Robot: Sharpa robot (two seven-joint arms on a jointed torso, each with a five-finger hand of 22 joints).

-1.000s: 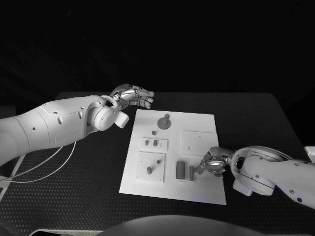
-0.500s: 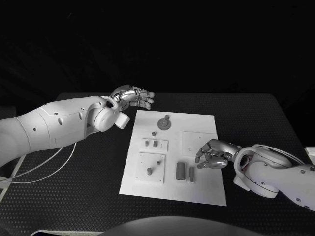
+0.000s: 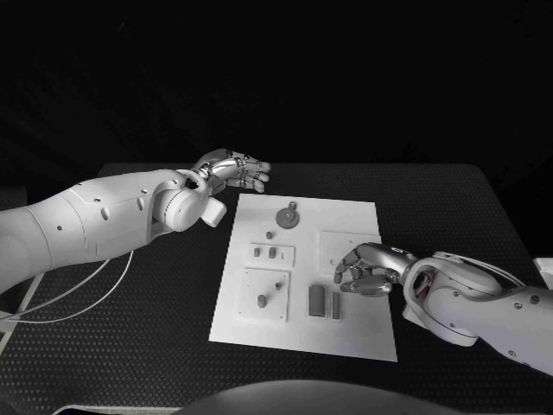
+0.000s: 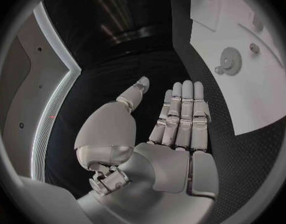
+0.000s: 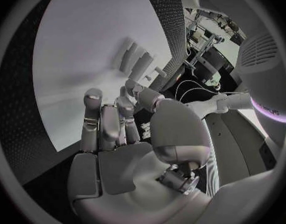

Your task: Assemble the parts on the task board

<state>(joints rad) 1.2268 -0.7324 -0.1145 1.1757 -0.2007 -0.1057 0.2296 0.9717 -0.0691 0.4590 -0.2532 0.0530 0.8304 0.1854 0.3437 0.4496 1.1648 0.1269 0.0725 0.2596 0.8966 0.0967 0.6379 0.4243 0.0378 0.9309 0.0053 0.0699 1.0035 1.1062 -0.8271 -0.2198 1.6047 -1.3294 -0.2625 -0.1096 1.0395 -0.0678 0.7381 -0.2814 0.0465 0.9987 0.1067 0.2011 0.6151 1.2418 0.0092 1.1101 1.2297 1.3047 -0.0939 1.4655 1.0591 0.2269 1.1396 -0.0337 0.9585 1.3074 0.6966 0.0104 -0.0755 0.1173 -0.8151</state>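
My left hand (image 3: 233, 169) hovers off the far left corner of the flat white task board (image 3: 352, 220), fingers apart, empty. Small grey parts (image 3: 325, 302) lie spread across the board. My right hand (image 3: 366, 269) hangs above them, fingers curled, holding nothing.

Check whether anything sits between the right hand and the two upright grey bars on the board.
Nothing visible does. The right hand hovers over the task board, just beside the two bars, with only bare white plate between them. It holds nothing.
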